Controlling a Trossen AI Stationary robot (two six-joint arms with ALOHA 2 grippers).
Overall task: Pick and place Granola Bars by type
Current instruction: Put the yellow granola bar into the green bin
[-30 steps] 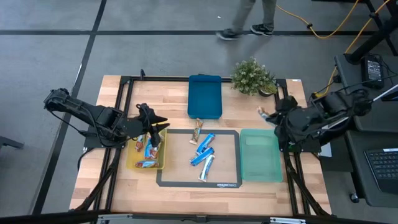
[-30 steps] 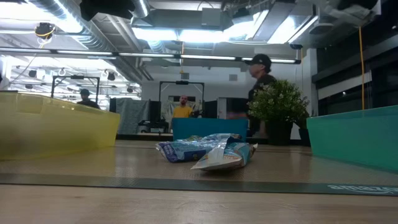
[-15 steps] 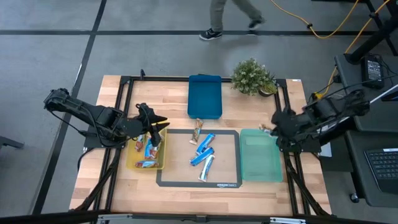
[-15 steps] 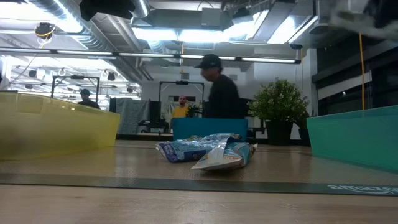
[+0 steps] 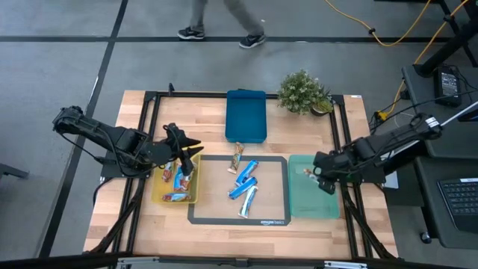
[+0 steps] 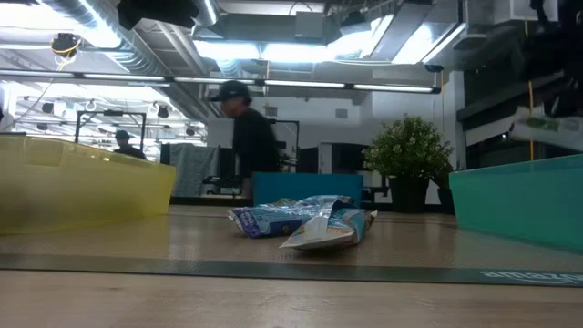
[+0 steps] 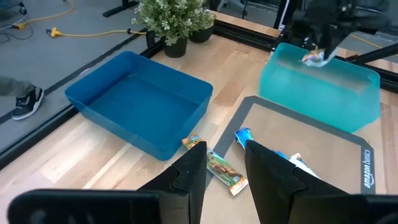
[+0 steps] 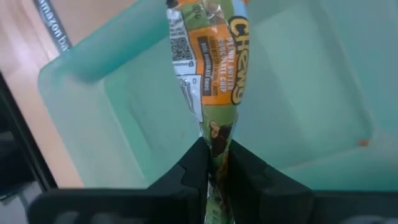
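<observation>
Wooden desk: right gripper pinches an orange-labelled granola bar above the green tray; left gripper, fingers narrowly apart and empty, is well away from that tray.

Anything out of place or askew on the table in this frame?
One green-wrapped granola bar lies partly off the black mat, beside the blue tray; three blue bars sit loosely piled on the mat. Nothing looks spilled or damaged.

Grey floor with dark seams, long ceiling lights, a person walking behind the table.
</observation>
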